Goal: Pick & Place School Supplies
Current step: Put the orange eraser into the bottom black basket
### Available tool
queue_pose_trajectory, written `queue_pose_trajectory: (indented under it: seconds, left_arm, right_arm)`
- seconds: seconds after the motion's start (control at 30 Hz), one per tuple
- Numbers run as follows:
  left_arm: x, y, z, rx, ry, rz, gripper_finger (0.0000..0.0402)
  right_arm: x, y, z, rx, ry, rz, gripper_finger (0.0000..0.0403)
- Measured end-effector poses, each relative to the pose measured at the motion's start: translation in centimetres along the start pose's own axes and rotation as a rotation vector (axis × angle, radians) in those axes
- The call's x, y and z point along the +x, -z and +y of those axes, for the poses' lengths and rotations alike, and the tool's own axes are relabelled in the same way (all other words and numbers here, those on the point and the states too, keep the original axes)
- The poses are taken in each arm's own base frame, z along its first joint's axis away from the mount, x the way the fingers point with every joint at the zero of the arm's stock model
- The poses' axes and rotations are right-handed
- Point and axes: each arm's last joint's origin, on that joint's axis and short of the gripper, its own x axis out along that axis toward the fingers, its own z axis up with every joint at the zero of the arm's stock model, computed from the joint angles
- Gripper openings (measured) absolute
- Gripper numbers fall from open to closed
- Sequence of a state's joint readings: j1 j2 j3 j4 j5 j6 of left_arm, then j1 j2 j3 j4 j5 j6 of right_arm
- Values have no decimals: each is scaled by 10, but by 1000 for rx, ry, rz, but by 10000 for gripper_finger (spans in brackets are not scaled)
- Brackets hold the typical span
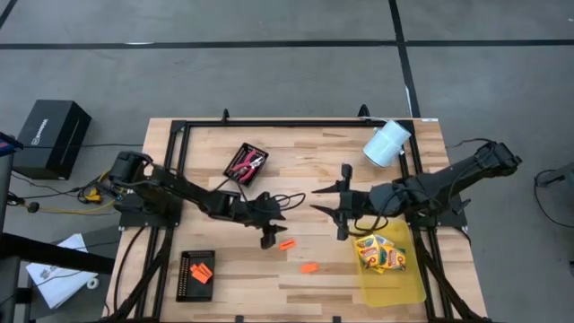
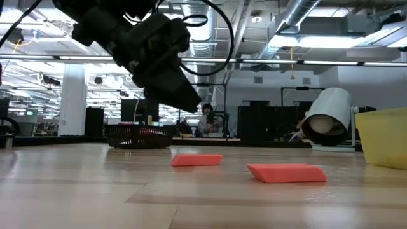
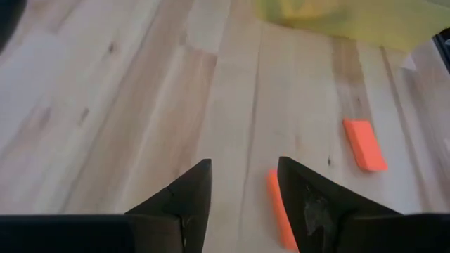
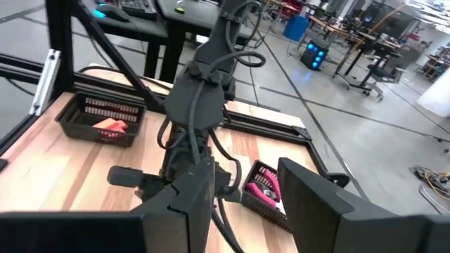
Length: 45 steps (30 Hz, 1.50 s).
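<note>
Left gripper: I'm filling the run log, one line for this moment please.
left gripper open over table | nearest orange piece beside fingertip, ungrasped | right gripper open, waiting

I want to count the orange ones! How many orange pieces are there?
About 5: one beside the left hand, one lying nearer the yellow bin, about three inside the front black mesh tray. Others may be hidden.
</note>
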State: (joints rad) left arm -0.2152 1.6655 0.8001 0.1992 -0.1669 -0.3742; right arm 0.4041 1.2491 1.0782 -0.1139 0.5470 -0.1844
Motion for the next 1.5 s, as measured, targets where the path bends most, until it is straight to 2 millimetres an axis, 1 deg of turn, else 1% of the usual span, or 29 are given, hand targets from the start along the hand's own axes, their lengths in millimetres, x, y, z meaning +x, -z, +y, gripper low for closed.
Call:
queue_pose_trajectory:
  seconds: [0.13, 0.3, 0.47, 0.6, 0.67, 0.87, 1.17, 1.3, 1.5]
  left_arm:
    - [4, 11, -10, 3, 16, 40, 142]
    - [13, 24, -22, 33, 17, 37, 107]
    - [25, 31, -24, 41, 14, 13, 57]
    - [28, 33, -22, 40, -7, 9, 15]
    - [28, 32, -22, 46, -7, 6, 4]
    - [28, 33, -22, 68, 0, 12, 6]
    - [26, 43, -24, 105, 56, 50, 2]
    - [26, 41, -26, 116, 89, 36, 1]
    - [26, 41, -25, 128, 90, 35, 1]
  right_arm:
    - [-3, 0, 5, -11, -22, 2, 146]
    - [-6, 0, 10, -19, -42, 1, 147]
    - [-8, -1, 14, -22, -58, -7, 147]
    - [-10, -2, 17, -24, -67, -11, 143]
    - [-10, -2, 18, -25, -71, -13, 141]
    - [-10, -2, 18, -24, -71, -13, 139]
    - [-10, -2, 18, -16, -71, -13, 137]
    - [-10, -2, 18, -16, -71, -13, 139]
    - [-10, -2, 18, -5, -71, -12, 136]
